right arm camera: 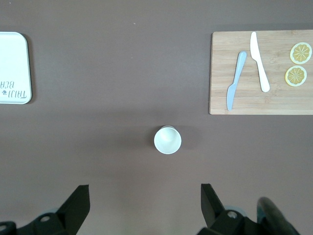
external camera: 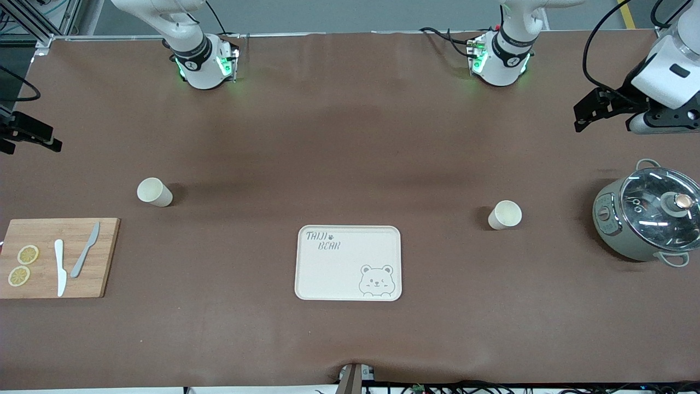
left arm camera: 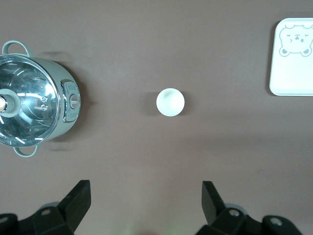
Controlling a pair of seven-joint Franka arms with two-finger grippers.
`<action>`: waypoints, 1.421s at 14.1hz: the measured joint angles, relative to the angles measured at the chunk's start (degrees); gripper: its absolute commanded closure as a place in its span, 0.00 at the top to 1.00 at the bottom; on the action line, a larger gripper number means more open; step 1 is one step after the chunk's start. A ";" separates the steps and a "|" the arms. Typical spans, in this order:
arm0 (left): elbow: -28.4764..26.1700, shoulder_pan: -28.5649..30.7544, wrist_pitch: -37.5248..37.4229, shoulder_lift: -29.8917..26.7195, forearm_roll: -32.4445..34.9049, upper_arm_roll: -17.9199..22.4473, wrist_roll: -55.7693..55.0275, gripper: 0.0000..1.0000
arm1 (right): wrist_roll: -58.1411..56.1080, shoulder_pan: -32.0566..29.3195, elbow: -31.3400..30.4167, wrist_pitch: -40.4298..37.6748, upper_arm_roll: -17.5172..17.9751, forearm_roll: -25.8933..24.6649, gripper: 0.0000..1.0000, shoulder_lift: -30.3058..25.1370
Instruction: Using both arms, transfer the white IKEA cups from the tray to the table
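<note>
Two white cups stand upright on the brown table. One cup (external camera: 155, 192) is toward the right arm's end, the other cup (external camera: 505, 214) toward the left arm's end. My left gripper (external camera: 584, 116) hangs high over the table's left-arm end. In the left wrist view it (left arm camera: 144, 188) is open and empty, with its cup (left arm camera: 170, 102) below it. My right gripper (external camera: 46, 141) hangs over the right-arm end. In the right wrist view it (right arm camera: 144, 191) is open and empty, with its cup (right arm camera: 167, 140) below it.
A cream bear-printed tray (external camera: 339, 273) lies between the cups, nearer the front camera. A grey-green pot with a glass lid (external camera: 648, 216) stands at the left arm's end. A wooden board (external camera: 44, 284) with two knives and two lemon slices lies at the right arm's end.
</note>
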 measured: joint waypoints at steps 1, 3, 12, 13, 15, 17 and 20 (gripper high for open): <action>0.07 0.00 0.00 0.00 0.00 0.02 0.00 1.00 | 0.00 0.09 0.00 -0.02 0.17 -0.11 1.00 0.00; 0.13 0.00 0.00 0.01 0.00 0.03 0.00 1.00 | 0.32 1.05 0.00 -0.02 0.59 -2.24 1.00 -0.02; 1.25 0.11 -0.71 0.02 0.00 0.31 0.00 1.00 | 5.74 3.69 0.06 -0.02 1.11 -4.28 1.00 -0.21; 1.25 0.13 -0.72 0.03 0.00 0.32 0.00 1.00 | 5.72 3.69 0.06 -0.02 1.07 -4.28 1.00 -0.21; 1.25 0.14 -0.76 0.06 0.00 0.34 0.00 1.00 | 5.52 3.67 0.06 -0.02 0.94 -4.28 1.00 -0.21; 1.27 0.14 -0.79 0.06 0.00 0.35 0.00 1.00 | 5.33 3.66 0.06 -0.02 0.89 -4.28 1.00 -0.21; 1.34 0.13 -0.90 0.06 0.00 0.35 0.00 1.00 | 5.28 3.66 0.06 -0.02 0.84 -4.28 1.00 -0.21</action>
